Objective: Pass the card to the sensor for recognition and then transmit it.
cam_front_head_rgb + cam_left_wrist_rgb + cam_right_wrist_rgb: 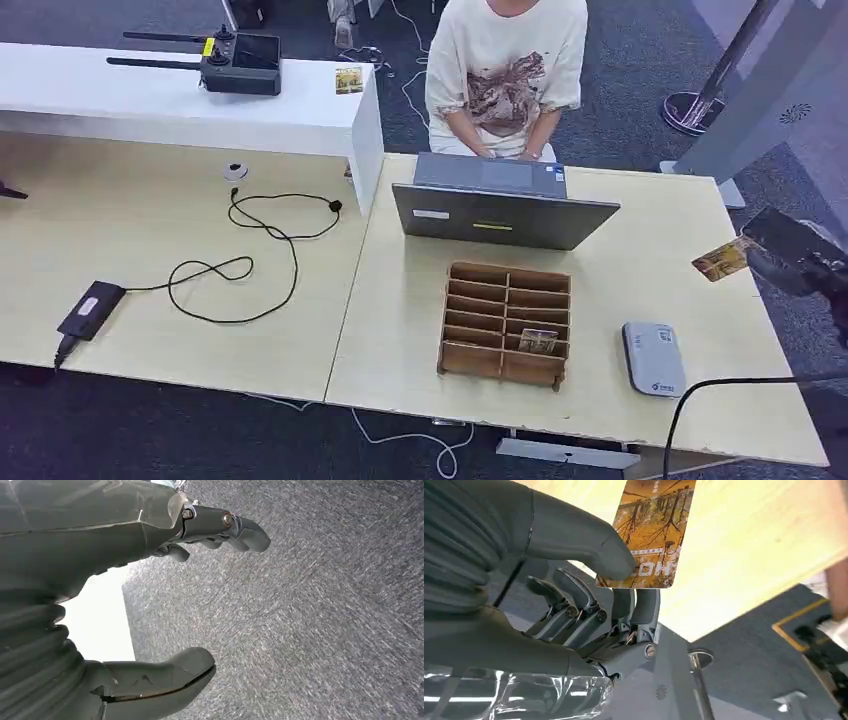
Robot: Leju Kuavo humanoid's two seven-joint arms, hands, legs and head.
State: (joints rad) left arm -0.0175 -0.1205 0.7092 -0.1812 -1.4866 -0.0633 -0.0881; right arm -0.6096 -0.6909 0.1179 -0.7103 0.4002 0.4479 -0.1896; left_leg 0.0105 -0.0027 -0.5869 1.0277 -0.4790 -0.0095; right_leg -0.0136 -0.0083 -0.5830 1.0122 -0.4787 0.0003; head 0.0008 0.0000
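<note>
One card: the card [651, 530] is pinched at one short end between the thumb and fingers [636, 607] of the right hand [805, 262], held over the tabletop [640, 260] edge.
Sensor: the grey sensor [654, 358] lies flat on the tabletop, well apart from the fingers, nearer the robot's body.
Handling: likely thin, light, stiff and slick; the end pinch leaves most of its face free to present flat, but it could slip or swivel if bumped.
Left hand: the left hand [165, 605] hangs over carpet, fingers [225, 527] apart from the thumb, holding nothing.
Nearby: a wooden card rack [506, 323] and a laptop [500, 212] with a person [505, 70] seated behind it.
</note>
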